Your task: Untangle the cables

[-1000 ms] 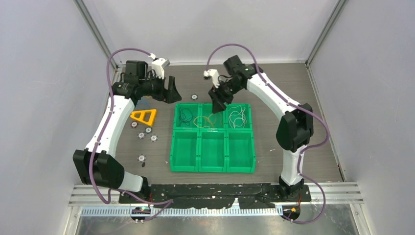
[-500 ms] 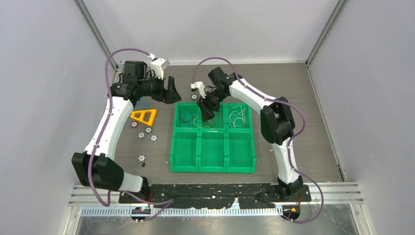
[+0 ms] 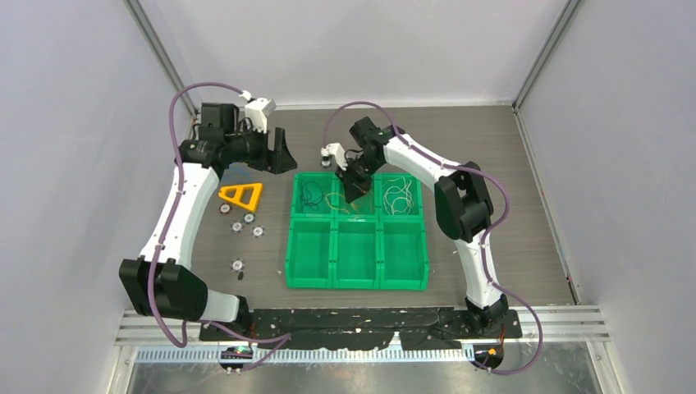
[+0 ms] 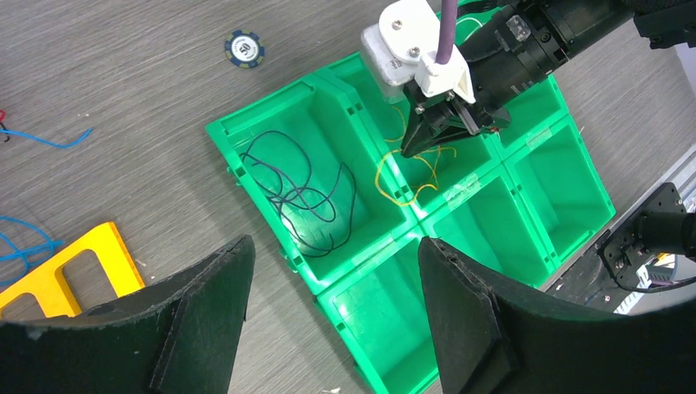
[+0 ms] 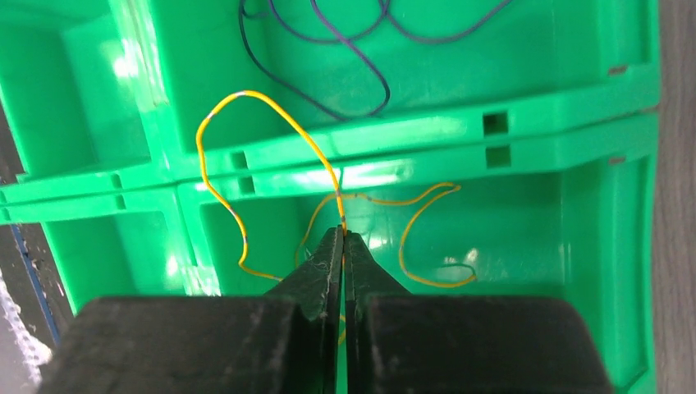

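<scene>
A green six-compartment tray (image 3: 358, 283) holds the cables in its back row. The black cable (image 3: 310, 195) (image 4: 299, 193) (image 5: 328, 49) lies in the back-left bin, and a white cable (image 3: 400, 193) in the back-right bin. The yellow-orange cable (image 3: 336, 203) (image 4: 400, 179) (image 5: 246, 123) lies in the back-middle bin. One of its loops arches over the divider towards the black cable's bin. My right gripper (image 3: 354, 190) (image 5: 344, 234) is down in the middle bin, shut on the yellow-orange cable. My left gripper (image 3: 283, 160) (image 4: 335, 246) hangs open and empty left of the tray. A blue cable (image 4: 49, 139) lies on the table.
A yellow triangular frame (image 3: 242, 195) (image 4: 57, 271) sits left of the tray. Several small round discs (image 3: 246, 223) are scattered in front of it. A dark blue chip (image 4: 244, 49) (image 3: 326, 162) lies behind the tray. The front three bins (image 3: 358, 250) hold nothing.
My right gripper has dropped into the back-middle bin and shut on the yellow-orange cable. The left arm has drifted slightly left, still open.
</scene>
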